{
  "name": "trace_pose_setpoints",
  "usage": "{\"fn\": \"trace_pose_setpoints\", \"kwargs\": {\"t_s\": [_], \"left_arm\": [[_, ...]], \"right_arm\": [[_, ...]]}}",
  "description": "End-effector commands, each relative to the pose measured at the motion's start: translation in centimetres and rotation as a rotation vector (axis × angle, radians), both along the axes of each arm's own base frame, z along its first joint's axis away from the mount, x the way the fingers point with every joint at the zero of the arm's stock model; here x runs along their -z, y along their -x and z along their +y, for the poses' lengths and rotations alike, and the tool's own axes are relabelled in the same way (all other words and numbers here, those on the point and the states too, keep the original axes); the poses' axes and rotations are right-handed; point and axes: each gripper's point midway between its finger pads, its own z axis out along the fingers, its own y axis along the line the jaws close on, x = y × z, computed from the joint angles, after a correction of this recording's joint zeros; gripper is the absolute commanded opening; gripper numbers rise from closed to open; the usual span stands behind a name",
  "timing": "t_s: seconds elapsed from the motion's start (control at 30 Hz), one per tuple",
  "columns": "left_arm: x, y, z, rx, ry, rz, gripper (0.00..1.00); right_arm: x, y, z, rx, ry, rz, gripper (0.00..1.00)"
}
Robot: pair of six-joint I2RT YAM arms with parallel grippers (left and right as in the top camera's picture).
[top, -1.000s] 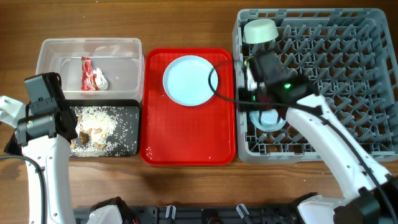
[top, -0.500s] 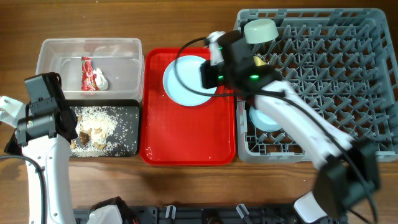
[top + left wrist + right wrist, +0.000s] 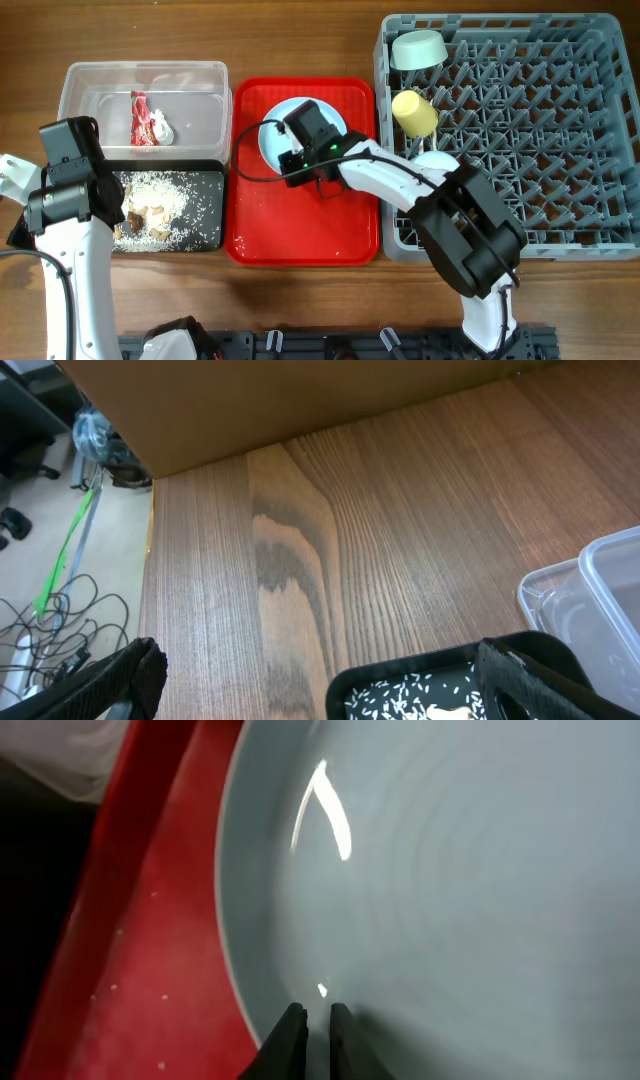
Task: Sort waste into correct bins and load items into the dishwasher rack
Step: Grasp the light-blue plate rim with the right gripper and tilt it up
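Observation:
The light blue plate (image 3: pixel 272 140) lies on the flat red tray, and my right gripper (image 3: pixel 313 1020) hangs just over its left rim (image 3: pixel 235 970). The jaws stand almost together and I see nothing between them. In the dishwasher rack (image 3: pixel 560 120) sit a mint bowl (image 3: pixel 418 48), a yellow cup (image 3: pixel 413 113) and a pale blue bowl (image 3: pixel 435 160), partly hidden by the arm. The red wrapper (image 3: pixel 138 118) and white paper scrap (image 3: pixel 158 128) lie in the clear bin (image 3: pixel 145 72). Rice with brown bits (image 3: pixel 150 195) fills the black bin (image 3: pixel 205 240). My left gripper (image 3: pixel 325 685) stands wide open at that bin's far-left corner, holding nothing.
The red tray (image 3: pixel 300 220) lies between the bins and the rack, with a few rice grains on it. The right arm (image 3: pixel 400 185) stretches from the rack's left edge across the tray. Bare wooden table (image 3: pixel 300 540) and the table's left edge lie beyond the black bin.
My right arm has swung left from the rack to the plate on the tray, and its jaws have closed. The yellow cup now shows in the rack. The left arm has not moved.

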Motion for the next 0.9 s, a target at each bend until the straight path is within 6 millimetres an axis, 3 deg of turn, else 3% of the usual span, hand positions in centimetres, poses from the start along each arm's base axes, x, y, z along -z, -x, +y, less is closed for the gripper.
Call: {"fn": "trace_pose_setpoints", "kwargs": {"t_s": [0.0, 0.17, 0.27, 0.37, 0.43, 0.63, 0.73, 0.87], "left_arm": [[-0.4, 0.2, 0.3, -0.015, -0.019, 0.0, 1.0], [-0.4, 0.2, 0.3, -0.015, -0.019, 0.0, 1.0], [-0.4, 0.2, 0.3, -0.015, -0.019, 0.0, 1.0], [-0.4, 0.2, 0.3, -0.015, -0.019, 0.0, 1.0], [-0.4, 0.2, 0.3, -0.015, -0.019, 0.0, 1.0], [-0.4, 0.2, 0.3, -0.015, -0.019, 0.0, 1.0], [-0.4, 0.2, 0.3, -0.015, -0.019, 0.0, 1.0], [-0.4, 0.2, 0.3, -0.015, -0.019, 0.0, 1.0]], "right_arm": [[-0.2, 2.8, 2.4, -0.091, -0.102, 0.097, 0.11], [-1.1, 2.3, 2.5, -0.091, -0.115, 0.075, 0.12], [-4.8, 0.2, 2.3, -0.064, -0.148, -0.016, 0.14], [-8.7, -2.9, -0.1, 0.022, -0.053, -0.226, 0.18], [-10.0, -4.7, -2.8, 0.109, 0.073, -0.343, 0.32], [-8.4, -6.5, -9.2, 0.246, 0.375, -0.429, 0.43], [-7.4, -6.8, -10.8, 0.272, 0.408, -0.408, 0.47], [-6.0, -6.9, -11.6, 0.275, 0.426, -0.372, 0.48]]}}
